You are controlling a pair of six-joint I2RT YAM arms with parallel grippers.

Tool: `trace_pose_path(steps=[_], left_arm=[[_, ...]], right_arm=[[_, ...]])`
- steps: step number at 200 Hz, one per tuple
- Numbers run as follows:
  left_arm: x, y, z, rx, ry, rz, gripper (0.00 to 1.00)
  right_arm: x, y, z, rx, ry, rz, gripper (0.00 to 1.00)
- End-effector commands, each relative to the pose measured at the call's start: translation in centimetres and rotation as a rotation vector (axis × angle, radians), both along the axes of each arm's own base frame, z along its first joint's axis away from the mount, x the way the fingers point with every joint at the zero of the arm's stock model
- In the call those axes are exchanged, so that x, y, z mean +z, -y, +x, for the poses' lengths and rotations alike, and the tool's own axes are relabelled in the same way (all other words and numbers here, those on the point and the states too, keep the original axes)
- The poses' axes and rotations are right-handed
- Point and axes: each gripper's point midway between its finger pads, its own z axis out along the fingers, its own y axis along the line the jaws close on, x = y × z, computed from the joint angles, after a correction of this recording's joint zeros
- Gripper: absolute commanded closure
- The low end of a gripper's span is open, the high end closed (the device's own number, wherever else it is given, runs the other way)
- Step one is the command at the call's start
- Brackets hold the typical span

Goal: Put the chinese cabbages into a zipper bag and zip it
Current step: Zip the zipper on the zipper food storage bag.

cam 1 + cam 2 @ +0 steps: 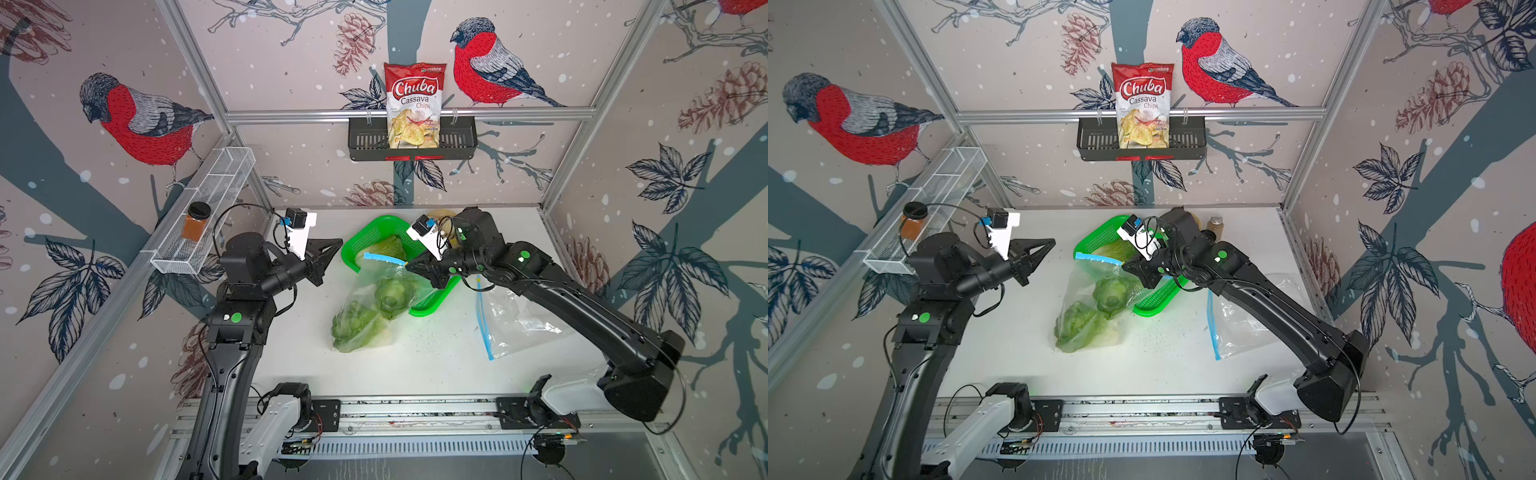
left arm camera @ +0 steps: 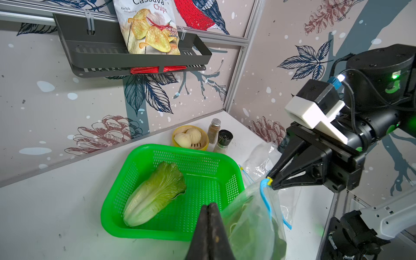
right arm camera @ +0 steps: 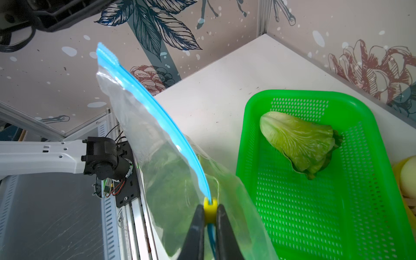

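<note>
Two chinese cabbages (image 1: 392,293) lie inside the zipper bag (image 1: 365,282) at mid-desk; the third cabbage (image 2: 155,193) rests in the green basket (image 2: 171,147) toward the desk's back edge. The right gripper (image 3: 210,213) is clamped on the bag's yellow slider (image 3: 210,203) — the left gripper (image 2: 209,206), jaws together and empty, is near the basket.

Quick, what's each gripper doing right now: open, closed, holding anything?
Left gripper: closed, fingers together, holding nothing.
Right gripper: closed on the yellow slider of the zipper bag.
</note>
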Motion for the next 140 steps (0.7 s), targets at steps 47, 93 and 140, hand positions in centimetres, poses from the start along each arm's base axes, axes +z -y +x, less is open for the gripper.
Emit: trace_pose_path(steps=[47, 93, 140], left_arm=[[1.0, 2.8, -3.2, -0.230, -0.022, -0.192, 0.58], [-0.1, 3.5, -4.5, -0.167, -0.066, -0.191, 0.42], [-2.0, 3.4, -2.8, -0.131, -0.100, -0.164, 0.37]], right_arm=[[1.0, -1.6, 0.0, 0.016, 0.018, 0.040, 0.94], [1.0, -2.3, 0.2, 0.018, 0.017, 0.047, 0.94], [0.9, -2.8, -0.1, 0.039, 0.015, 0.058, 0.95]])
